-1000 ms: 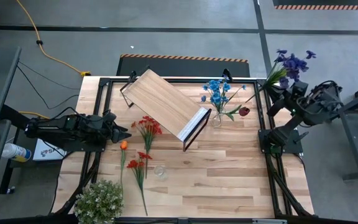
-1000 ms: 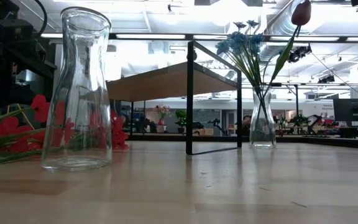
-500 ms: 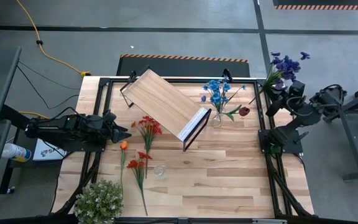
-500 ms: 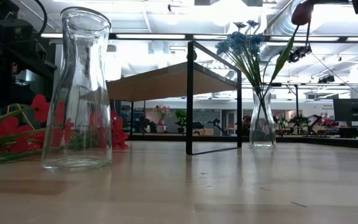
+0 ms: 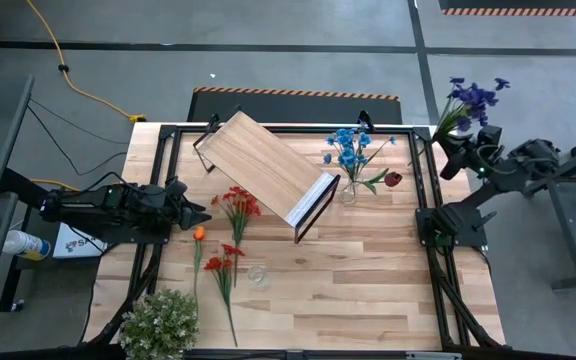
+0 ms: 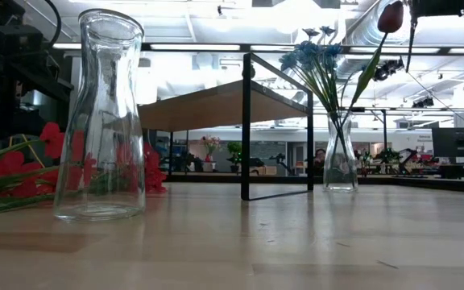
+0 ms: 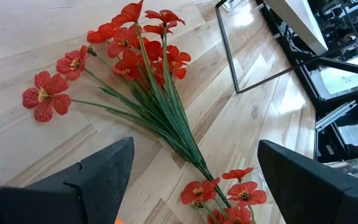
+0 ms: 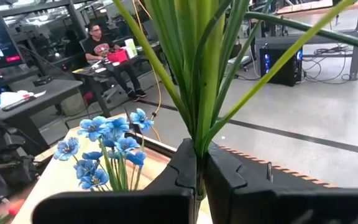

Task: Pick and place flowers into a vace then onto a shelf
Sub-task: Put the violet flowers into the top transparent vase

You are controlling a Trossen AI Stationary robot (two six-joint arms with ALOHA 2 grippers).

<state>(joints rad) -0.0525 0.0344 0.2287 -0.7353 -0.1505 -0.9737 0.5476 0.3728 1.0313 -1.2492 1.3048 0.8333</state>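
- Workshop floor behind, slatted table [image 5: 368,290] up front. Task thing first?
- Purple flowers [image 5: 473,96], up in the air just past the table's far right corner, off the wood entirely. Stems pinched tight in the right gripper [image 5: 457,142]; wrist view confirms, fingers [image 8: 185,165] pressed together on the green stalks [image 8: 197,93].
- Changed over the last second?
- Blooms swung a bit, out right, then left, now right and farther again. Gripper nudged slightly right. Low view: dark gripper body now poking in at the top right [image 6: 445,8], absent a second ago. Reads as still carrying the sprig, not at the vase yet.
- Which vase?
- Glass vase [image 5: 349,190] right of the shelf, already holding blue flowers [image 5: 348,145] plus one dark red bloom [image 5: 393,179] leaning right. Well apart from the purple sprig. Likely drop target; stems need lowering into a narrow, crowded neck, so snag risk.
- Shelf?
- Light-wood shelf [image 5: 268,167] angled across the far middle, nothing on it. Placing step not begun.
- Left side?
- Left gripper [image 5: 183,207] parked at the left edge, jaws wide apart, holding nothing. Red flowers [image 5: 236,203] just beside it on the wood, orange sprig [image 5: 199,233] and more red ones [image 5: 223,262] nearer. Second vase, empty [image 5: 258,276], near middle. None moved.
- Other stuff?
- Bushy pale plant [image 5: 160,322] at the near left corner. Seated person [image 8: 101,46] far back in the right wrist view.
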